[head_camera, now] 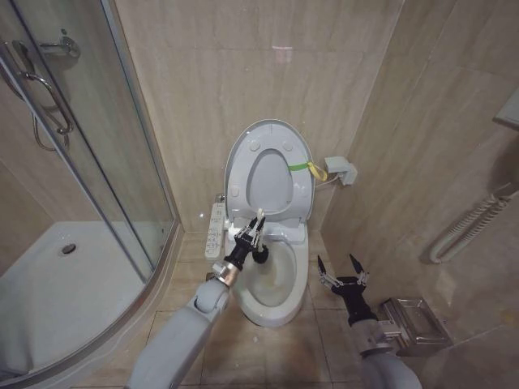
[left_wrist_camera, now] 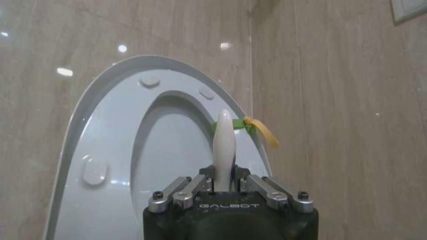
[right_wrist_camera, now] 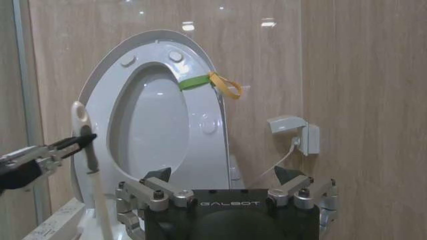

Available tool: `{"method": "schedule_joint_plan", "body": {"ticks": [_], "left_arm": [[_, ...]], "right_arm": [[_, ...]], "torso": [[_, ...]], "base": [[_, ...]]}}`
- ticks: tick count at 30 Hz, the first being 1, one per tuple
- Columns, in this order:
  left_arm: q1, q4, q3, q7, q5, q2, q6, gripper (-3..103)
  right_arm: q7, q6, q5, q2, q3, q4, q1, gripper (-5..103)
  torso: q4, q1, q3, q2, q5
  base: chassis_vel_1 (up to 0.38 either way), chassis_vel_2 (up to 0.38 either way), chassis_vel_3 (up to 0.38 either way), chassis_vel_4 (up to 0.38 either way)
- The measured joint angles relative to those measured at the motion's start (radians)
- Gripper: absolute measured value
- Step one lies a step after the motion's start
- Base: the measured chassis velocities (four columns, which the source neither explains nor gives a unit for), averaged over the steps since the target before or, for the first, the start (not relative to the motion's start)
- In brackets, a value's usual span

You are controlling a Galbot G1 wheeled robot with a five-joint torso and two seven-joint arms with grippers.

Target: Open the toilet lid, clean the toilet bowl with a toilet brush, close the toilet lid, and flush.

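Gripping the toilet brush [head_camera: 258,235] upright (handle up) — left gripper [head_camera: 251,240]; right gripper [head_camera: 342,271] spread, empty

Beige marbled tile walls [head_camera: 203,81] and floor [head_camera: 268,348] catch ceiling-light glints, with a curved glass shower [head_camera: 81,162] on the left, a wall socket [head_camera: 340,170], and a white hose [head_camera: 470,231] on the right.

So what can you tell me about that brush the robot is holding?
The brush has a slim, pale, glossy handle, plastic by its look, with a rounded tip and a dark head below. It stands nearly upright over the bowl, head just inside the rim, before the raised lid. The left gripper's fingers are shut around the handle.
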State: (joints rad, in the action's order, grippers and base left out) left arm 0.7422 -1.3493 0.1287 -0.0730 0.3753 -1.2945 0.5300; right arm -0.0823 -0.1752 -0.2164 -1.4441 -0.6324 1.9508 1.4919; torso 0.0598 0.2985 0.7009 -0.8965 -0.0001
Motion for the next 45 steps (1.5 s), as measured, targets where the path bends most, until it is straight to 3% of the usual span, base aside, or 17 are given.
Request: {"method": "schedule_joint_plan", "body": {"ticks": [14, 22, 31, 38, 45], "left_arm": [[0.154, -0.251, -0.091, 0.095, -0.057, 0.096, -0.091, 19], [0.335, -0.416, -0.211, 0.142, -0.143, 0.150, -0.122, 19], [0.506, -0.569, -0.300, 0.172, -0.166, 0.173, -0.141, 19], [0.610, -0.596, -0.385, 0.174, -0.201, 0.163, -0.113, 19], [0.655, -0.531, -0.471, 0.218, -0.199, 0.161, -0.070, 19]], "right_arm": [[0.000, 0.000, 0.000, 0.000, 0.000, 0.000, 0.000, 100], [0.000, 0.000, 0.000, 0.000, 0.000, 0.000, 0.000, 100], [0.000, 0.000, 0.000, 0.000, 0.000, 0.000, 0.000, 100], [0.000, 0.000, 0.000, 0.000, 0.000, 0.000, 0.000, 100], [0.000, 0.000, 0.000, 0.000, 0.000, 0.000, 0.000, 100]], "torso": [[0.0001, 0.000, 0.000, 0.000, -0.0001], [0.0000, 0.000, 0.000, 0.000, 0.0000], [0.0002, 0.000, 0.000, 0.000, -0.0001], [-0.0001, 0.000, 0.000, 0.000, 0.0000], [0.0000, 0.000, 0.000, 0.000, -0.0001]], "base": [[0.000, 0.000, 0.000, 0.000], [0.000, 0.000, 0.000, 0.000], [0.000, 0.000, 0.000, 0.000], [0.000, 0.000, 0.000, 0.000], [0.000, 0.000, 0.000, 0.000]]}}
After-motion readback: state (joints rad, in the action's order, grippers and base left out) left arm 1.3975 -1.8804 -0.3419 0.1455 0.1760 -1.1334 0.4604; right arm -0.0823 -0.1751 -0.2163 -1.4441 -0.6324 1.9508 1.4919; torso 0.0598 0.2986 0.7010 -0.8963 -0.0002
